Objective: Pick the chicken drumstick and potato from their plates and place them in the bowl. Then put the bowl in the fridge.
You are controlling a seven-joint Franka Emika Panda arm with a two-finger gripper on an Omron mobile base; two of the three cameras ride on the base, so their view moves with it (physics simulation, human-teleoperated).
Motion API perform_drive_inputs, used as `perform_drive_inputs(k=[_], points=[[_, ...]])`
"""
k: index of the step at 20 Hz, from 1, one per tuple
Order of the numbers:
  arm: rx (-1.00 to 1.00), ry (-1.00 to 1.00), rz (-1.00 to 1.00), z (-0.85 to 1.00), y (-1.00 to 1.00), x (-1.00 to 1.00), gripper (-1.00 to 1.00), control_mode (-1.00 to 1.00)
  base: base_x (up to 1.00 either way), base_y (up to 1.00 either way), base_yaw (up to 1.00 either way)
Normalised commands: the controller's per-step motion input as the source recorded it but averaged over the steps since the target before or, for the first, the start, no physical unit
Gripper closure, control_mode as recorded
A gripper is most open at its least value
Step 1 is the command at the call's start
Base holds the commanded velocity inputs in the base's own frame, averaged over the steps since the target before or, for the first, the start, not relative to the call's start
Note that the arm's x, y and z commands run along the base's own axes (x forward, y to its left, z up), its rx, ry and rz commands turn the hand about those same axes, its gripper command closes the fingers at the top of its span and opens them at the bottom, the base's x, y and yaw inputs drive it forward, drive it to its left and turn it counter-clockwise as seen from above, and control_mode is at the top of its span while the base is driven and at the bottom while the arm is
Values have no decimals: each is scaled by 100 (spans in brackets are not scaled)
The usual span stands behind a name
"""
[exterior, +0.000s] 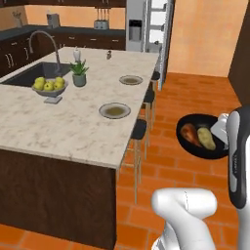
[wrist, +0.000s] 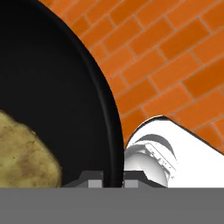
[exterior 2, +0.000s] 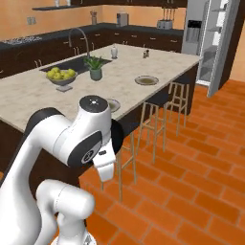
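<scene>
Above brick floor (exterior: 195,97), potato (exterior: 207,138) lies lengthwise beside drumstick (exterior: 189,134).

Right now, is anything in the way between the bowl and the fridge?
Nothing visible blocks it. The bowl, clamped at its rim by the gripper, hangs over bare brick floor. The fridge stands open past the stools, which sit tucked against the island, beside the path.

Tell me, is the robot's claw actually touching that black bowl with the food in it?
Touching. In the hand view the gripper has its finger tips closed on either side of the bowl rim, pinching it with no gap visible.
</scene>
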Motion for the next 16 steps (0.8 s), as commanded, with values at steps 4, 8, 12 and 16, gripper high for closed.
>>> perform_drive_inputs(k=[4, 8, 12, 16], points=[[0, 0, 0, 0, 0, 0, 100, 100, 97, 100, -10], [0, 0, 0, 0, 0, 0, 100, 100, 30, 100, -7], [0, 0, 0, 0, 0, 0, 100, 100, -86, 100, 0], [0, 0, 0, 0, 0, 0, 100, 100, -68, 100, 0]])
